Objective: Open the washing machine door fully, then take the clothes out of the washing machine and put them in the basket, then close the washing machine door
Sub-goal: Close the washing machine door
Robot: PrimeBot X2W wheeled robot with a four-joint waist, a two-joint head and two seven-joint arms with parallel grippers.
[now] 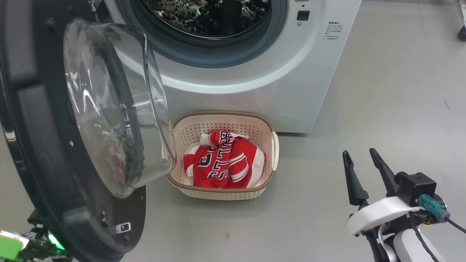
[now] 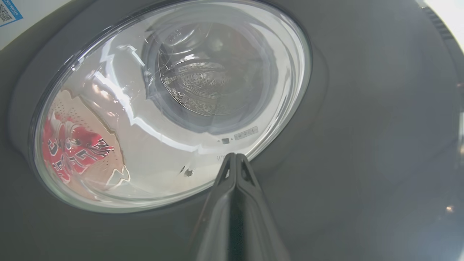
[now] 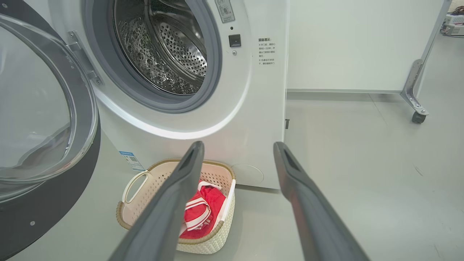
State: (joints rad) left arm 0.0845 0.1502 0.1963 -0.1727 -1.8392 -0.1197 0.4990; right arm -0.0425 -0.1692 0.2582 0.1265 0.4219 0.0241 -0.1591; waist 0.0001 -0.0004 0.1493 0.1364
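The washing machine (image 1: 255, 83) (image 3: 253, 108) stands with its steel drum (image 3: 163, 50) exposed. Its door (image 1: 72, 145) (image 3: 43, 119) is swung out at the left, inner side and glass bowl (image 1: 116, 105) facing me. The red clothes (image 1: 224, 160) (image 3: 203, 210) lie in the cream basket (image 1: 269, 134) (image 3: 145, 203) on the floor before the machine. My left gripper (image 2: 235, 156) is shut, its tips against the door's outer face at the glass edge; the basket and drum show through the glass (image 2: 170, 101). My right gripper (image 1: 360, 154) (image 3: 237, 145) hangs open and empty, right of the basket.
Grey floor (image 1: 393, 109) stretches to the right of the machine. A white panel on a wheeled metal foot (image 3: 417, 105) stands behind at the right. The left arm's wrist with a green light (image 1: 22, 245) sits under the door.
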